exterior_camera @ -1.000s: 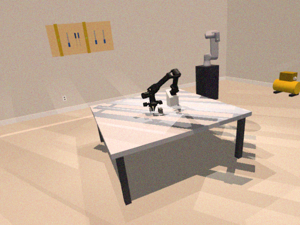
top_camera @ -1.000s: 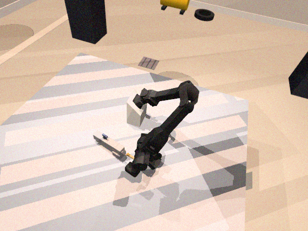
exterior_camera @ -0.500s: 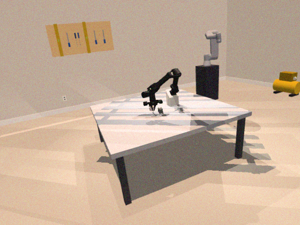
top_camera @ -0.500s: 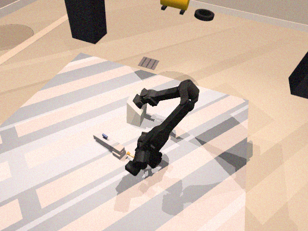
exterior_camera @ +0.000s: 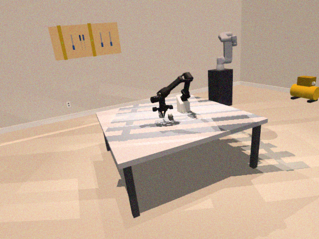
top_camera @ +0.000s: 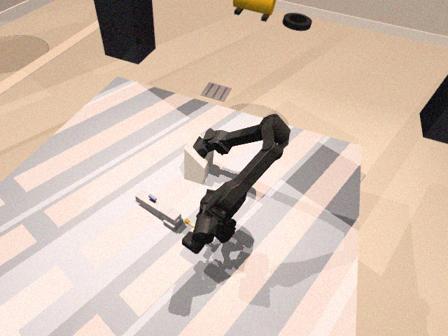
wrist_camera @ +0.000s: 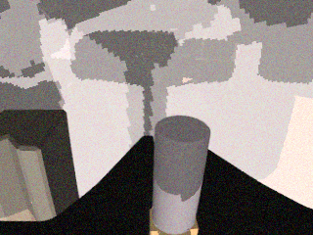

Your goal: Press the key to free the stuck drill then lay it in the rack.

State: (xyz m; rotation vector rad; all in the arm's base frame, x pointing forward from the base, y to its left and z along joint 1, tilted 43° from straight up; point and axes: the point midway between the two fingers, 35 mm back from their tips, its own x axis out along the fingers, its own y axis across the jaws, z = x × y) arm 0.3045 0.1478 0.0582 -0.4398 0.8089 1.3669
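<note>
The gripper (top_camera: 193,225) is clamped on the drill (wrist_camera: 176,176), which appears clear of the holder (top_camera: 161,213), though the top view is obscured. Keep the grip firm and carry the drill level to the rack (top_camera: 196,165), close by, without tilting

Striped table (top_camera: 90,152) w/ white block (top_camera: 195,166), grey fixture (top_camera: 161,213), arm base.

Yellow compressor (exterior_camera: 304,89), black tyre (top_camera: 297,21), wall tool board (exterior_camera: 84,40), grey arm (exterior_camera: 225,50) on dark pedestal (exterior_camera: 220,86).
</note>
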